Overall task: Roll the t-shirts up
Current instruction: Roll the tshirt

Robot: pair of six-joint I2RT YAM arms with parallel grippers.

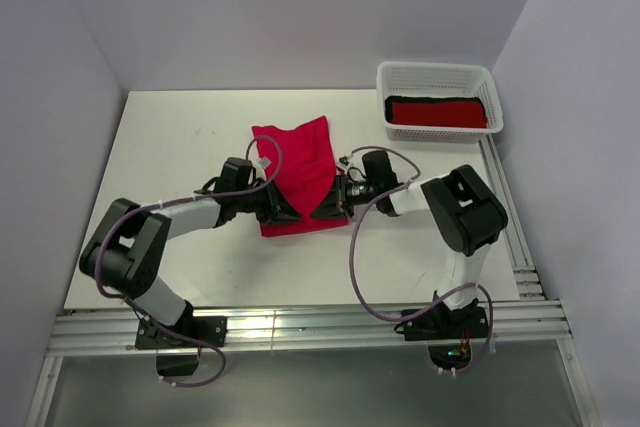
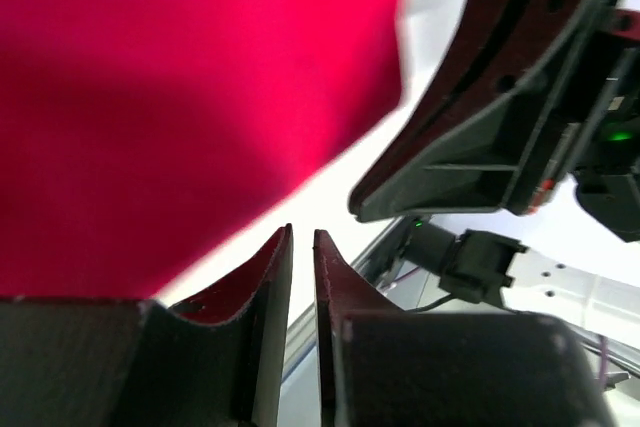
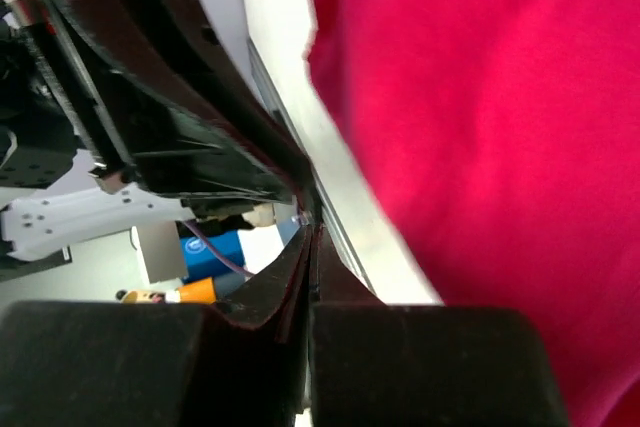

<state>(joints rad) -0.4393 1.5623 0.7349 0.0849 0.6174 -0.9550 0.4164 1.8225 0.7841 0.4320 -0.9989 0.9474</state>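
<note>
So far, counts one deep-red rolled cloth tee [image 1: 437, 112] in the white lattice basket [image 1: 437, 71], well beyond the jaws. Leaves the crimson cloth t-shirt [image 1: 300, 159] unrolled, just ahead of them. Shows left gripper [image 1: 288, 209] barely parted on nothing, right gripper [image 1: 328, 209] shut, empty.

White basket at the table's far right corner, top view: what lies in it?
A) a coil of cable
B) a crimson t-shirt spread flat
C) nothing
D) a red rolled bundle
D: the top view shows a red rolled bundle lying inside the white basket, while the crimson t-shirt lies out on the table between the two arms.
</note>
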